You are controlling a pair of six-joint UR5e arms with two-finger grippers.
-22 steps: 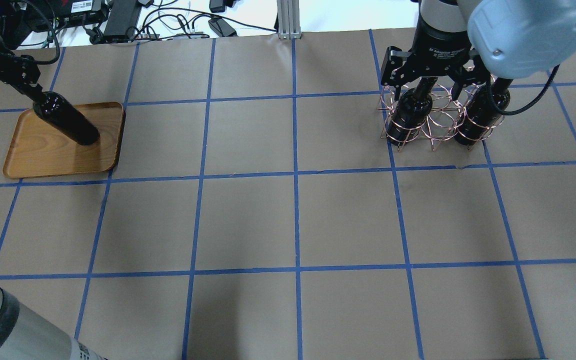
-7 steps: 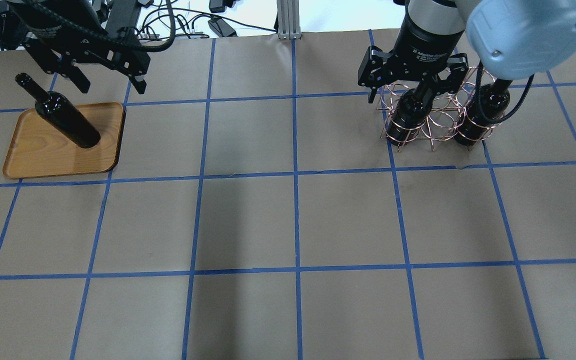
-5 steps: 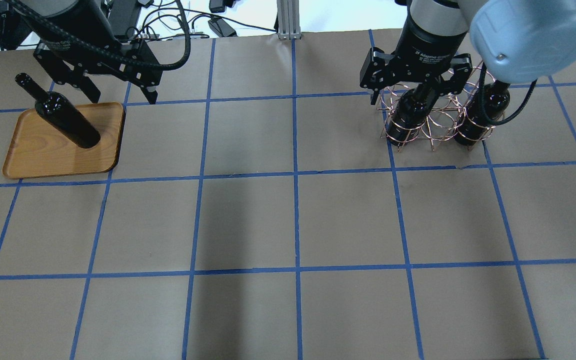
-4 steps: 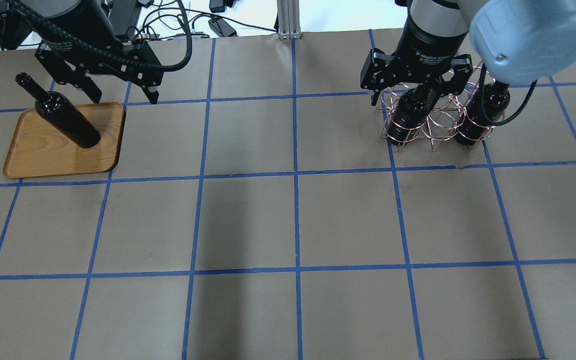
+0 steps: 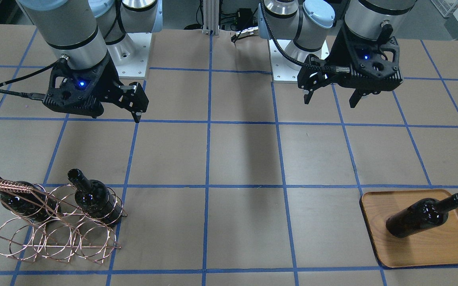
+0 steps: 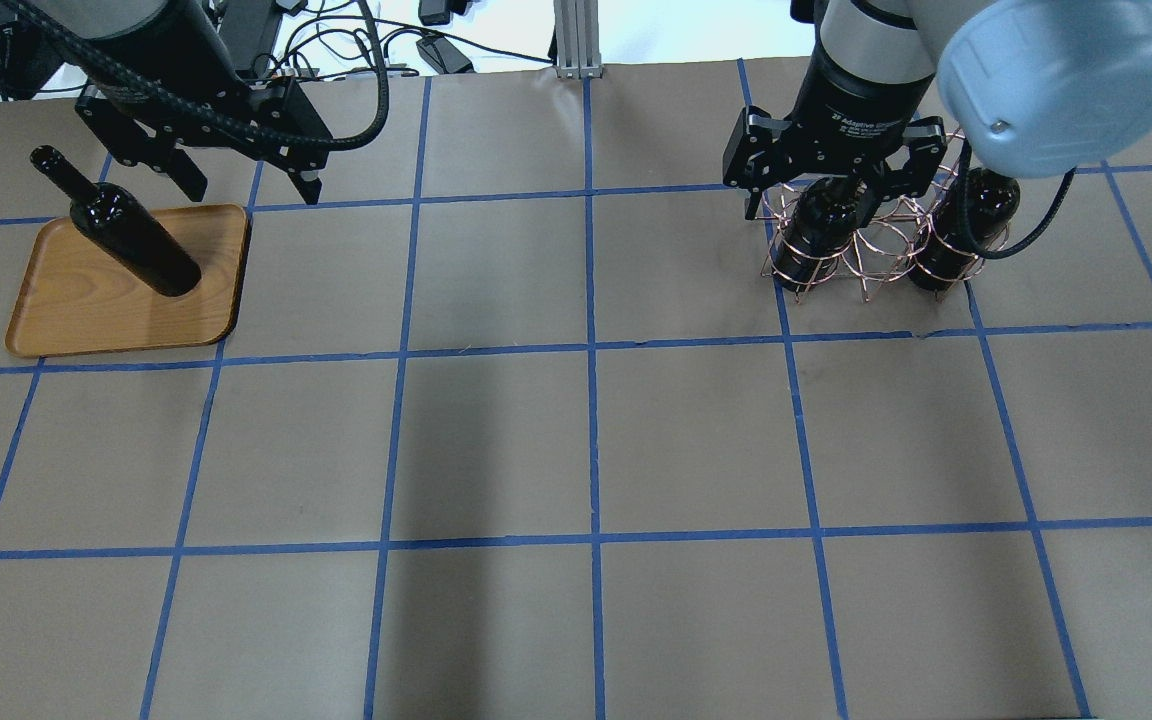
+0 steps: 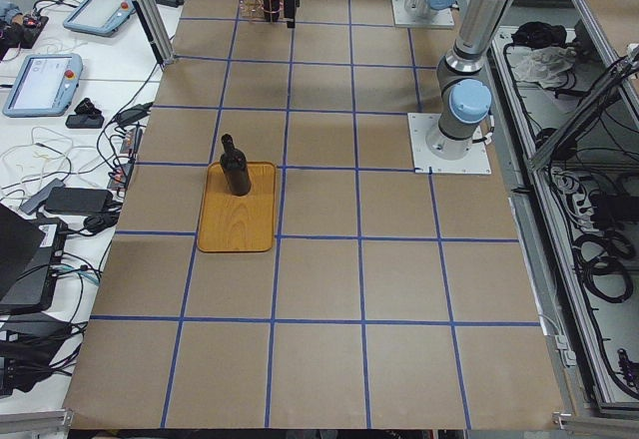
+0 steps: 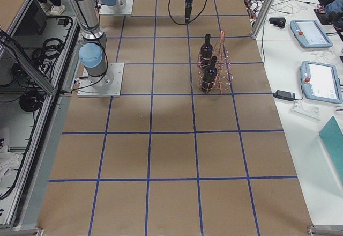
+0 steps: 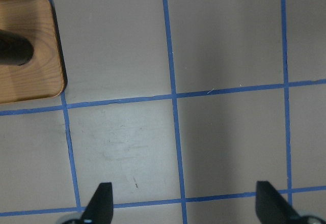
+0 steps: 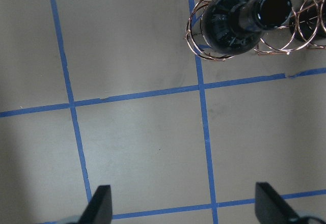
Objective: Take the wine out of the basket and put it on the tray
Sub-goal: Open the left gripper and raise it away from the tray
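One wine bottle (image 6: 131, 240) stands upright on the wooden tray (image 6: 86, 325) at the far left; it also shows in the front view (image 5: 424, 216) on the tray (image 5: 431, 252). My left gripper (image 6: 248, 190) is open and empty, raised to the right of the bottle, clear of it. The copper wire basket (image 6: 871, 245) at the far right holds two more bottles (image 6: 826, 225) (image 6: 971, 225). My right gripper (image 6: 836, 205) is open and empty, high above the basket's left bottle, which shows in the right wrist view (image 10: 239, 23).
Blue tape lines grid the brown table. An aluminium post (image 6: 576, 40) and cables lie past the far edge. The middle loop of the basket (image 5: 54, 238) holds nothing. The tray's corner (image 9: 35, 56) shows in the left wrist view.
My left gripper has let go of the bottle on the tray, opened, risen and moved right. My right gripper has shifted a little sideways above the basket, staying open.
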